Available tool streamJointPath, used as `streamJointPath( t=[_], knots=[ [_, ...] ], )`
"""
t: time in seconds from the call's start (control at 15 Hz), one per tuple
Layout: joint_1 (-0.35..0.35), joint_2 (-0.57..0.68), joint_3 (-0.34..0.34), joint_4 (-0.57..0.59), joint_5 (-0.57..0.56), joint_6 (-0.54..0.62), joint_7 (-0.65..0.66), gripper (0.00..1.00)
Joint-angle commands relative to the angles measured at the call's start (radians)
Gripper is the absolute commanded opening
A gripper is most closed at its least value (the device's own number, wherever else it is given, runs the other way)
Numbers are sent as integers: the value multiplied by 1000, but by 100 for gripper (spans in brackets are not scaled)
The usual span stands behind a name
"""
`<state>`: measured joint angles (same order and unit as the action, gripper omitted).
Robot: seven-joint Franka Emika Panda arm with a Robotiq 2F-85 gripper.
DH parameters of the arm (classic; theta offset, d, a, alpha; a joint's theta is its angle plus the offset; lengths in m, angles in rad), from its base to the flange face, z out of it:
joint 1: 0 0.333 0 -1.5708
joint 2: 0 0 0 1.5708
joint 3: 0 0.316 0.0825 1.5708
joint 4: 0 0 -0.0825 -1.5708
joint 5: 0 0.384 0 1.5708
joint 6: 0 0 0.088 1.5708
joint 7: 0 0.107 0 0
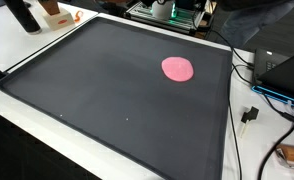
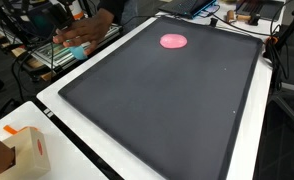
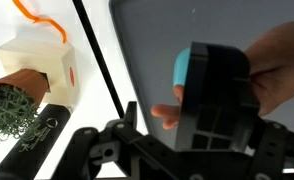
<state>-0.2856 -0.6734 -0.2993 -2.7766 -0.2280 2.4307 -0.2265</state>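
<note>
Pincer [image 3: 187,158] near blue object [image 3: 217,95] in person's hand [image 3: 282,70]

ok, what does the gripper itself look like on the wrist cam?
The gripper is matte black throughout: jointed linkage bars with round pivot pins, spanning the wrist view's lower edge. No markings, labels or cables show on it.

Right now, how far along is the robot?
Done: nothing that shows; the pink disc lies alone on the mat. In hand: a person's hand holds a blue object by the gripper; the gripper does not grip it. Left: any clear grasp, it seems.
</note>
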Motion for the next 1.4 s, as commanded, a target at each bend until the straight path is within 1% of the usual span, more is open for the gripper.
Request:
streamJointPath(
  t=[0.0,0.33,0.4,0.47,0.53,1.33],
  knots=[
    [-2,4,3,5,16,0,-12,70],
    [12,6,-2,12,26,2,-23,31],
    [14,6,-2,14,28,2,-24,26],
    [13,6,-3,16,28,0,-23,26],
    [1,1,13,16,13,-2,-6,51],
    [1,6,13,17,14,-2,-6,51]
  ],
)
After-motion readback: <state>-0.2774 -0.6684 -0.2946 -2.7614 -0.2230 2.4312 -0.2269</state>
